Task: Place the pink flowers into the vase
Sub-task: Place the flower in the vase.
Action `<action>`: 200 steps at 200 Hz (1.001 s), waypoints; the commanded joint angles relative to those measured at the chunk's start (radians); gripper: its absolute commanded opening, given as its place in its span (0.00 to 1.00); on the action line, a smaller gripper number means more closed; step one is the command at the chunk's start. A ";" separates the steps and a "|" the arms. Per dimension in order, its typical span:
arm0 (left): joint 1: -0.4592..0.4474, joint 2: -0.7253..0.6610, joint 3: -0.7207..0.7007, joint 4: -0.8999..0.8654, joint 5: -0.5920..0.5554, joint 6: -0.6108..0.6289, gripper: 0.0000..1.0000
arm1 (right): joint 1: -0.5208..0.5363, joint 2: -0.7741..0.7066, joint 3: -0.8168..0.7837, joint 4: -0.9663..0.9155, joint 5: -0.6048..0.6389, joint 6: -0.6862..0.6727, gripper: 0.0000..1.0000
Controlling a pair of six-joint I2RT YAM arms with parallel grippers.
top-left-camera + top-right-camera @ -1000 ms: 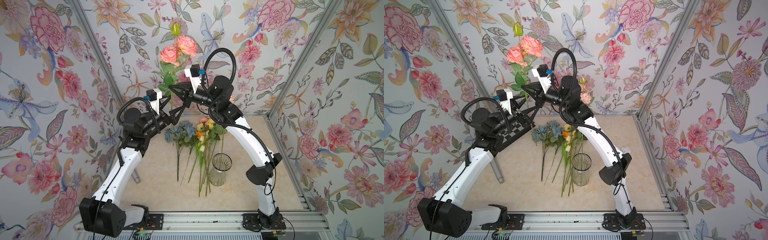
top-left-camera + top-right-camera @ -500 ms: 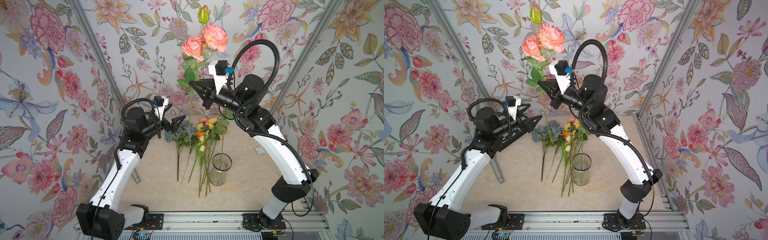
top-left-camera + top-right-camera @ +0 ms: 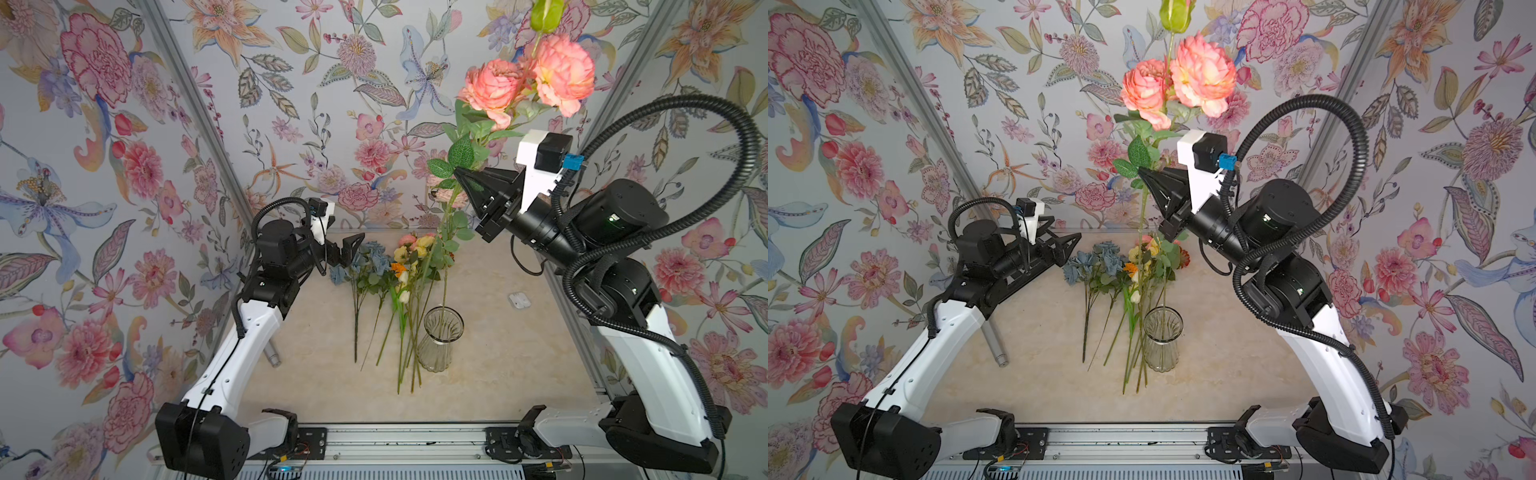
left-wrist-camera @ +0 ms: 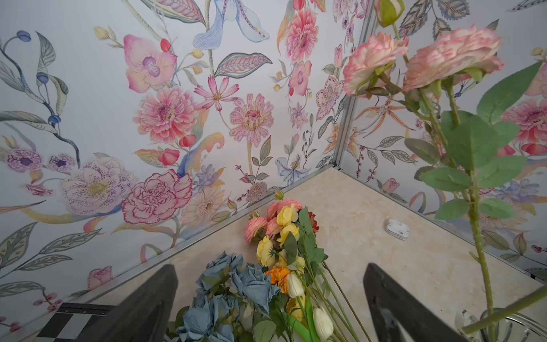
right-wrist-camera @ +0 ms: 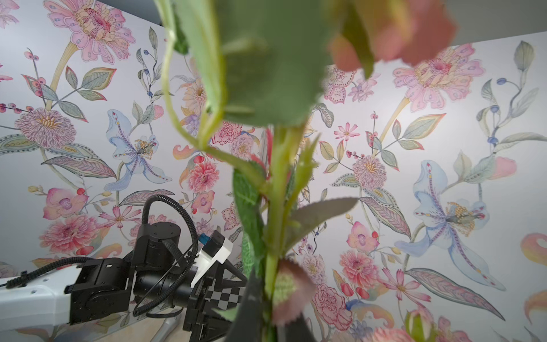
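One spray of pink flowers (image 3: 528,83) (image 3: 1179,83) (image 4: 414,59) stands upright in the air. My right gripper (image 3: 459,175) (image 3: 1143,172) (image 5: 270,314) is shut on its green stem just below the leaves. The stem's lower end hangs near the mouth of the clear ribbed vase (image 3: 440,345) (image 3: 1163,349) (image 4: 509,322), which stands upright on the table. More pink blooms (image 3: 408,239) (image 4: 266,222) lie at the far end of the bunch on the table. My left gripper (image 3: 349,249) (image 3: 1068,248) (image 4: 269,266) hangs open and empty over the blue flowers.
A dusty-blue bunch (image 3: 365,259) and yellow-and-orange stems (image 3: 409,270) lie on the beige table left of the vase. A small white case (image 3: 519,300) lies at the right. A metal cylinder (image 3: 272,355) lies under my left arm. Wallpapered walls enclose three sides.
My right arm has swung right and upward, carrying the pink spray until its stem hangs over the vase. My left arm has drawn back and down, away from the stem.
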 commanded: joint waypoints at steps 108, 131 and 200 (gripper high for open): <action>-0.127 0.247 0.020 -0.001 -0.183 -0.127 0.99 | 0.005 -0.286 -0.282 -0.003 0.152 -0.008 0.00; -0.139 0.274 0.029 -0.022 -0.213 -0.137 1.00 | 0.004 -0.357 -0.449 0.121 0.167 0.032 0.00; -0.194 0.439 0.154 -0.146 -0.278 -0.142 0.98 | -0.005 -0.434 -0.677 0.137 0.263 0.120 0.00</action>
